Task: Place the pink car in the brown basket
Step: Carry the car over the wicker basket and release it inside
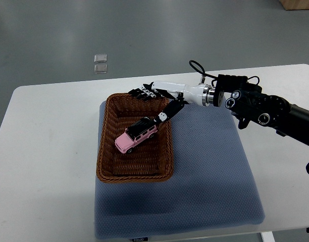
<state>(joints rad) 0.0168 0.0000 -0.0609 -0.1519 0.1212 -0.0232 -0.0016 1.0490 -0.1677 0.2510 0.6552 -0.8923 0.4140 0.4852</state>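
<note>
A white worktop (pixel 53 131) carries a blue-grey mat (pixel 210 171), and on the left part of this mat stands a brown basket (pixel 106 151). The left wall of the basket is almost in line with the left edge of the mat. To the left of the basket the worktop is bare up to its left edge. To the right of the basket the mat is free up to its right edge, and in front of the basket a wide strip of mat is free too.

The pink car (pixel 136 137) lies inside the basket, on the bottom, about in the middle. It is on its wheels, with a black roof, and it stands diagonally: one end points to the near left corner of the basket, the other end to the far right corner.

The right robot hand (pixel 157 98) comes in from the right edge of the worktop and reaches over the far right corner of the basket. Its fingers are spread apart and hold nothing. Several dark fingers (pixel 139 92) lie over the far rim, and one finger (pixel 168 112) points down towards the car, with its tip just beside the far right end of the car; I cannot tell if it touches.
</note>
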